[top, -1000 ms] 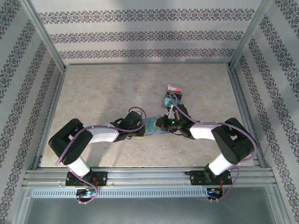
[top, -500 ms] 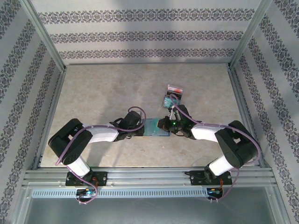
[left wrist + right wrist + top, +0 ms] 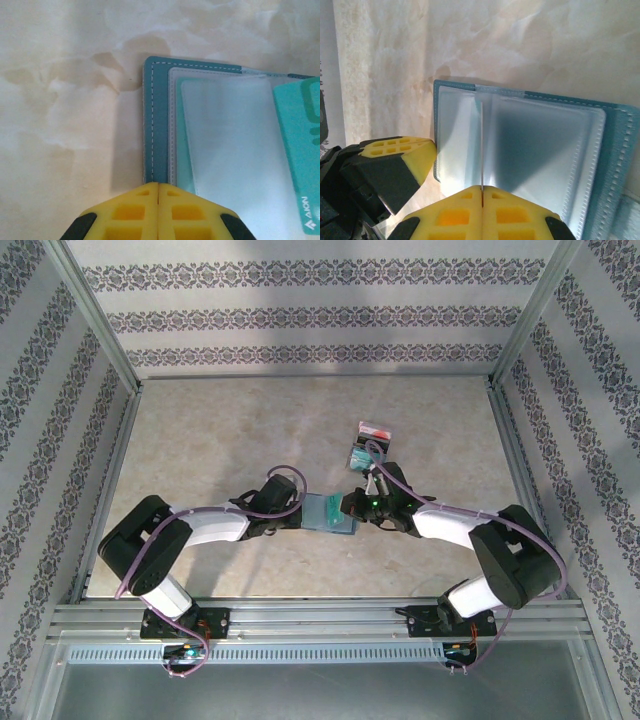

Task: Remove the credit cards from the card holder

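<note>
The card holder (image 3: pixel 330 512) lies open on the table between my two arms, teal outside with clear pockets (image 3: pixel 540 145) inside. My left gripper (image 3: pixel 158 185) is shut, its tips resting on the holder's stitched left border (image 3: pixel 156 125). A teal credit card (image 3: pixel 297 150) shows over the pockets beside it. My right gripper (image 3: pixel 482 189) is shut on that teal card, which stands edge-on and runs up to the holder's spine. Two loose cards, red (image 3: pixel 374 429) and teal (image 3: pixel 361 454), lie behind the right gripper (image 3: pixel 350 508).
The left gripper's yellow finger (image 3: pixel 412 152) sits close against the holder's left edge in the right wrist view. Patterned walls and metal rails (image 3: pixel 110 470) fence the marble-look table (image 3: pixel 220 430). Open tabletop stretches behind and to the left of the holder.
Both grippers stay shut at the holder. The right arm's elbow has swung out to the right and the left arm's slightly to the left; the holder has barely shifted.
</note>
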You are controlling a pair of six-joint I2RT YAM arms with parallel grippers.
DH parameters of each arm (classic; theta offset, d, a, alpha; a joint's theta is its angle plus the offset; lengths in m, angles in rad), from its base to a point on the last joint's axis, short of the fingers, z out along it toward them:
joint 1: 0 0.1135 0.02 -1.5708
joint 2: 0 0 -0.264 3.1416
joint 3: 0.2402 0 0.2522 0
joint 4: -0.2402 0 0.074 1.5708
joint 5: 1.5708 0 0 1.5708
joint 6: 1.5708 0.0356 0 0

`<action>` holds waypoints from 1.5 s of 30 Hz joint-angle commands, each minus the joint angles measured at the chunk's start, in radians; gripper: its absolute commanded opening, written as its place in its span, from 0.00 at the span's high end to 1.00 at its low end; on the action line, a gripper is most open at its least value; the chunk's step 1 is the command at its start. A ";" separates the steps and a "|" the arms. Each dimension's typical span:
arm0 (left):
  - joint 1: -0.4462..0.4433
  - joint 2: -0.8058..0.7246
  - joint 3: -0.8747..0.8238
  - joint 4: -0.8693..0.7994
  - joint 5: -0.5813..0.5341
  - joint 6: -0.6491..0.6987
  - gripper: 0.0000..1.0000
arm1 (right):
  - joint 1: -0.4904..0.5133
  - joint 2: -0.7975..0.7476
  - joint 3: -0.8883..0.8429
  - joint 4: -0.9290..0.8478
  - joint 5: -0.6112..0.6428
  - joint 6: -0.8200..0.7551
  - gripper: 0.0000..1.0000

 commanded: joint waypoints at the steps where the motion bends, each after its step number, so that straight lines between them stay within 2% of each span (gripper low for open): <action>1: 0.012 -0.036 -0.003 -0.065 -0.031 0.031 0.93 | -0.009 -0.043 0.038 -0.045 0.021 -0.042 0.97; 6: 0.013 -0.077 0.017 -0.103 -0.037 0.043 0.89 | -0.016 -0.094 0.070 -0.129 0.050 -0.097 0.97; 11: 0.013 -0.131 0.031 -0.136 -0.044 0.055 0.83 | -0.019 -0.130 0.137 -0.272 0.113 -0.220 0.99; 20: 0.009 -0.187 0.049 -0.139 -0.008 0.069 0.76 | -0.042 -0.134 0.340 -0.552 0.364 -0.563 1.00; 24: 0.004 -0.196 0.043 -0.135 -0.008 0.072 0.64 | -0.064 -0.117 0.402 -0.578 0.404 -0.696 1.00; 26: -0.001 -0.199 0.042 -0.135 -0.009 0.077 0.57 | -0.081 -0.102 0.429 -0.588 0.402 -0.762 1.00; 32: -0.006 -0.202 0.049 -0.160 -0.031 0.081 0.35 | -0.135 -0.017 0.533 -0.647 0.285 -1.023 1.00; 36: -0.006 -0.219 0.054 -0.184 -0.050 0.081 0.04 | -0.154 0.063 0.640 -0.741 0.234 -1.201 1.00; 37: -0.006 -0.226 0.051 -0.188 -0.057 0.080 0.01 | -0.154 0.083 0.672 -0.774 0.226 -1.244 1.00; 45: -0.006 -0.296 0.043 -0.248 -0.102 0.077 0.01 | -0.173 0.214 0.824 -0.901 0.199 -1.463 1.00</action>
